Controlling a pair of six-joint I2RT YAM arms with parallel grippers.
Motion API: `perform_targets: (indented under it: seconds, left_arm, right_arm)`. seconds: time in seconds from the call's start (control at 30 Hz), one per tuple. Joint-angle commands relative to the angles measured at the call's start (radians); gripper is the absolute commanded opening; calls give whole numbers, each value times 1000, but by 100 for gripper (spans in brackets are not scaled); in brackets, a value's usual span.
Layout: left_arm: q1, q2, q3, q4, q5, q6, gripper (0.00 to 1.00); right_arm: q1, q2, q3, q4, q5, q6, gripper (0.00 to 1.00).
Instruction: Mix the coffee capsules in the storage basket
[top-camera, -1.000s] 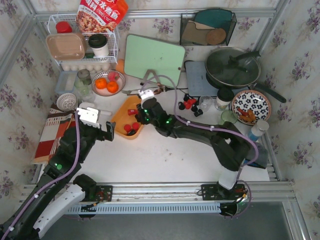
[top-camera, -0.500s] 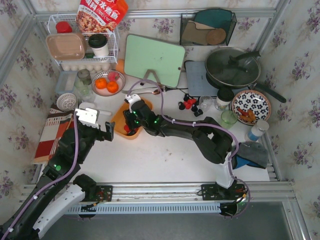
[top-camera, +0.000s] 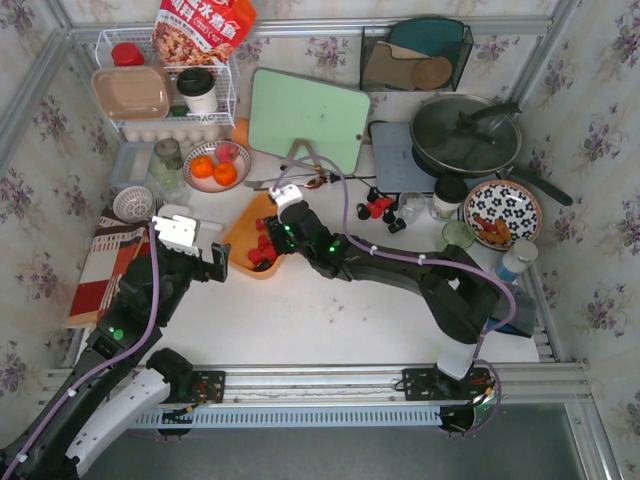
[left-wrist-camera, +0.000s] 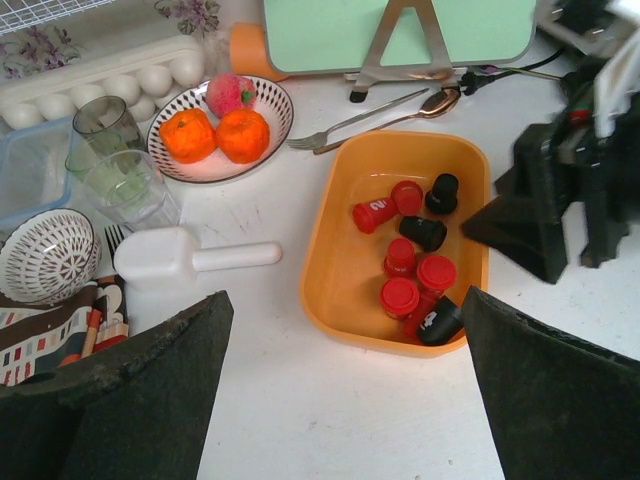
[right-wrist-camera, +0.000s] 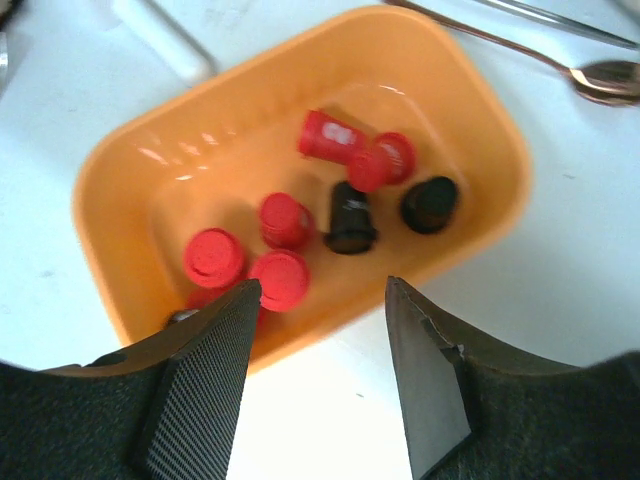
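Note:
The orange storage basket (top-camera: 240, 238) lies on the white table left of centre. It also shows in the left wrist view (left-wrist-camera: 335, 230) and the right wrist view (right-wrist-camera: 120, 170). Several red coffee capsules (left-wrist-camera: 399, 296) and black ones (left-wrist-camera: 441, 192) lie loose inside it, also seen from the right wrist (right-wrist-camera: 212, 257). A few more capsules (top-camera: 378, 208) lie on the table to the right. My right gripper (top-camera: 272, 238) hovers over the basket's near right edge, open and empty (right-wrist-camera: 320, 300). My left gripper (top-camera: 215, 262) is open and empty, just left of the basket (left-wrist-camera: 345, 300).
A bowl of oranges (top-camera: 215, 165) and drinking glasses (left-wrist-camera: 110, 150) stand behind and left of the basket. A white scoop (left-wrist-camera: 170, 258) lies to its left. A fork and spoon (left-wrist-camera: 380, 105) and a green cutting board (top-camera: 308, 118) are behind it. A pan (top-camera: 465, 135) and a flowered plate (top-camera: 502, 212) are at right.
My right gripper swung left across the basket half a second ago and has come back to the right. The capsules inside have shifted. The left arm has not moved.

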Motion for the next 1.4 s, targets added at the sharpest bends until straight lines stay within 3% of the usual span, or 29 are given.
perform_targets:
  seconds: [0.0,0.17,0.5,0.87,1.37]
  left_arm:
    - [0,-1,1,44,-8,5,99]
    - [-1,-1,1,43,-7,5,99]
    - [-1,-2,1,42,-6,5,99]
    - [-1,4,0,42,-6,8,99]
    - [-1,6,-1,44,-7,13,99]
  right_arm:
    - [-19,-90,-91,74,178,-22,60]
    - [-73,-202,-209,79,324,33,59]
    - [-301,-329,-379,-51,509,261,60]
    - [-515,-320,-476,8,411,402,55]
    - [-601,-122,-388,49,269,441,51]
